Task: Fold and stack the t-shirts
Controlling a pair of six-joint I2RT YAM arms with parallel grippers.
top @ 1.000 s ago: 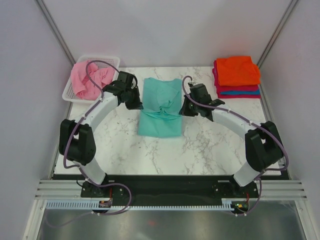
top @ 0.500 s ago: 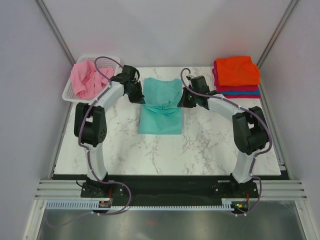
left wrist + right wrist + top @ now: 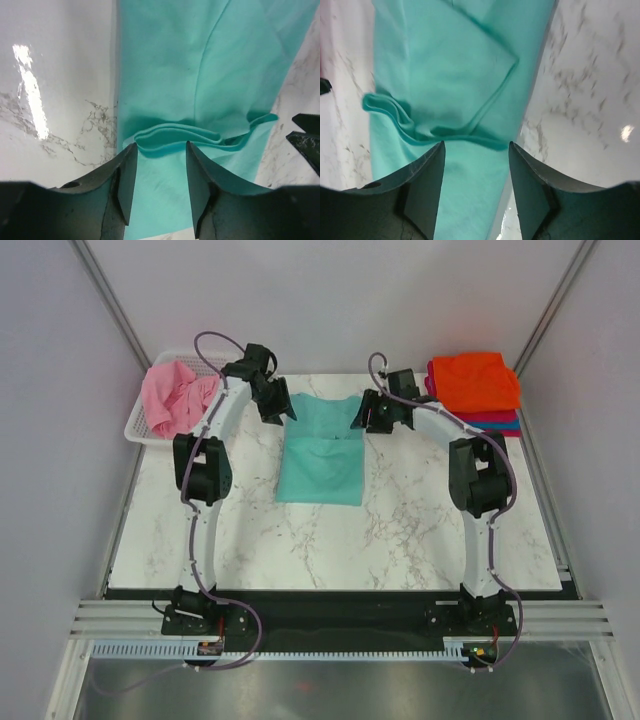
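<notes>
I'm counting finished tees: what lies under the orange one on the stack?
Under the orange tee, a crimson tee and a blue tee show only their edges. Whether more lie below is hidden.

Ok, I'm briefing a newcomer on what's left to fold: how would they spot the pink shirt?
Start at the marble table; a white basket sits at its far left corner. The pink shirt lies crumpled in it, the only loose heap: the teal shirt is laid out mid-table, and the stack at far right is folded.
</notes>
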